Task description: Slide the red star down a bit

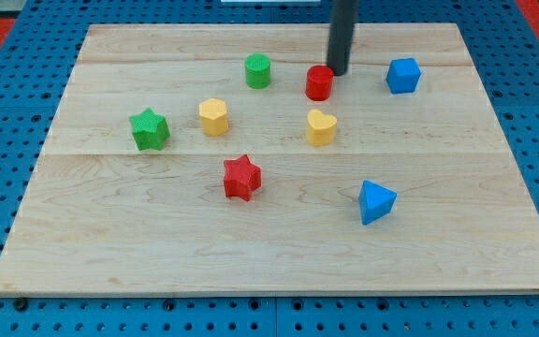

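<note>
Across the wooden desk [494, 234] I am seeing eight blocks lying apart, with the red star [242, 177] sitting a little below centre, under the yellow hexagon [213, 117] and right of the green star [149, 129]. Near the view's top my tip [337, 72] is moving just beside the red cylinder [319, 82], well apart from the star; this tool is a plain rod with no jaws.
</note>
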Motion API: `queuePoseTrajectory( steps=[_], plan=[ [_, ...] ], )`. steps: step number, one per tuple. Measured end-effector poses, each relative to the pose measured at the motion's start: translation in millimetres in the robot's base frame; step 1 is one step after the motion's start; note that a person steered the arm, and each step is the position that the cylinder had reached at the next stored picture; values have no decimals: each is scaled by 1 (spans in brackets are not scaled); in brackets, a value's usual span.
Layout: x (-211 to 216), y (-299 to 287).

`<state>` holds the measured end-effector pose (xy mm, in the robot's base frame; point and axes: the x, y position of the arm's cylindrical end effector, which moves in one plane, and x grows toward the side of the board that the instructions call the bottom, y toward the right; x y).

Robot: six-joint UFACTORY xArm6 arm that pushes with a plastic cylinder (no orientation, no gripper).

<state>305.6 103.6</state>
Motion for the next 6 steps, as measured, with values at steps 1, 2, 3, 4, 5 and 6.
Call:
queuePoseTrajectory(
  steps=[1,2,3,4,5,6],
  plan=[
    [49,-12],
    [21,-102],
    [42,-103],
    [103,-121],
    [150,-131],
    [181,-95]
  ],
)
